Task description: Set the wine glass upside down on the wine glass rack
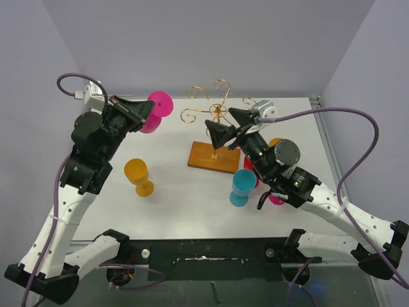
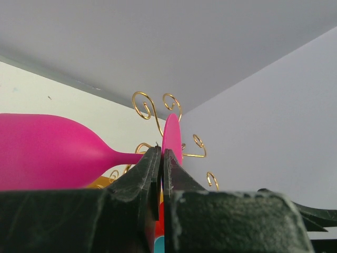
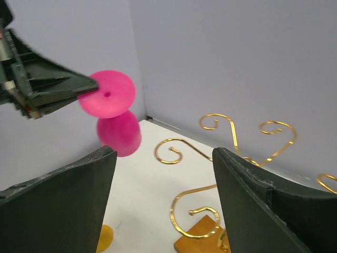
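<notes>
1. My left end effector (image 1: 142, 114) is clenched on the foot rim of the pink wine glass (image 1: 158, 107). The glass is carried upside down in the air, left of the wine glass rack (image 1: 206, 156).
2. My right end effector (image 1: 222, 121) hangs released above the rack's wooden base, holding nothing.
3. The lift looks done. Hooking the glass's foot into 1 gold curl remains.
4. Open air separates glass and rack, but the right end effector crowds the stem. A yellow glass (image 1: 138, 176) and a blue glass (image 1: 242, 187) stand on the worktop (image 1: 185, 198), away from that path.
</notes>
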Available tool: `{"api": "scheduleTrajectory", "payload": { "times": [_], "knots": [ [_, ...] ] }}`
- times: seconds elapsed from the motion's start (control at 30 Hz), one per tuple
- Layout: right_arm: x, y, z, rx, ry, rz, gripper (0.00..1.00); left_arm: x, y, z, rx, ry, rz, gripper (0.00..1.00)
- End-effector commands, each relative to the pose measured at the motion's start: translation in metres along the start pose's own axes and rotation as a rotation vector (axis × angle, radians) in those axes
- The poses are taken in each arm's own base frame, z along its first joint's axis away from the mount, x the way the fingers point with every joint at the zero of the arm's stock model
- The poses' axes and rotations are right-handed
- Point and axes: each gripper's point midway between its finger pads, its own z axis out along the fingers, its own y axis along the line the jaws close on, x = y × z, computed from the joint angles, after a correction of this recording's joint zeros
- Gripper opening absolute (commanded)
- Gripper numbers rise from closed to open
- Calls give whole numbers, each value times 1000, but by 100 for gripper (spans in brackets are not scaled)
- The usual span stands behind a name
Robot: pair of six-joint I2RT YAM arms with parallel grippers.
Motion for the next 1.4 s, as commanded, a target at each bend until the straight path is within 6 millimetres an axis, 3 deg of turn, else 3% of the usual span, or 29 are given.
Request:
{"api": "scheduleTrajectory", "payload": {
  "times": [0.0,0.07,0.13,0.3,0.43,0.67,0.93,1.1,1.37],
  "knots": [
    [-28,-61,-10,246,-28,87,75,-16,-28,15,113,-2,26,0],
    [-26,-83,-14,309,-24,110,75,-13,-24,28,135,36,-2,0],
    [-24,-93,-19,331,-21,124,75,-11,-24,39,193,78,-38,0],
    [-17,-82,-25,228,-14,102,76,-8,-18,69,248,122,-21,0],
    [-6,-87,-31,251,9,100,76,2,-17,83,285,164,-65,0],
    [2,-97,-40,307,25,104,76,12,-16,95,311,209,-153,0],
    [-3,-101,-51,322,-5,123,76,26,-10,113,254,258,-203,0],
    [-6,-105,-58,342,-16,128,76,40,-16,117,242,298,-214,0],
    [-4,-105,-58,345,-17,134,76,48,-19,117,238,312,-227,0]
  ]
}}
